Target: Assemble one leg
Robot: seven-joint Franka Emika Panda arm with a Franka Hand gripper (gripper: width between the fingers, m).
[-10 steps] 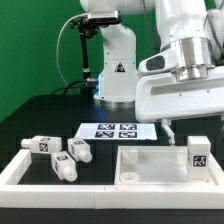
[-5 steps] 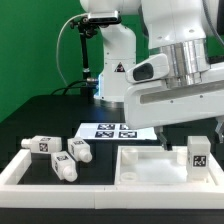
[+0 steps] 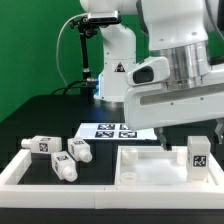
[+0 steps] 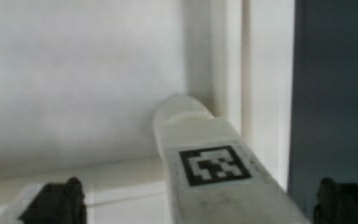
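Observation:
One leg [image 3: 198, 155] stands upright with its tag facing out, at the right edge of the white square tray-like piece [image 3: 150, 170]. In the wrist view the same leg [image 4: 208, 160] lies between my two dark fingertips [image 4: 60, 203], with a gap on each side. My gripper [image 3: 188, 140] hangs just above and around that leg, open and not touching it; it also shows in the wrist view [image 4: 202, 205]. Three more legs [image 3: 65, 158] lie at the exterior view's left.
The marker board [image 3: 115, 130] lies behind the tray-like piece. A white raised rim [image 3: 20, 170] frames the work area at the front and the exterior view's left. The robot base [image 3: 112, 70] stands at the back.
The arm has shifted slightly toward the exterior view's left, bringing the open gripper over the standing leg. The legs and the tray-like piece have not moved.

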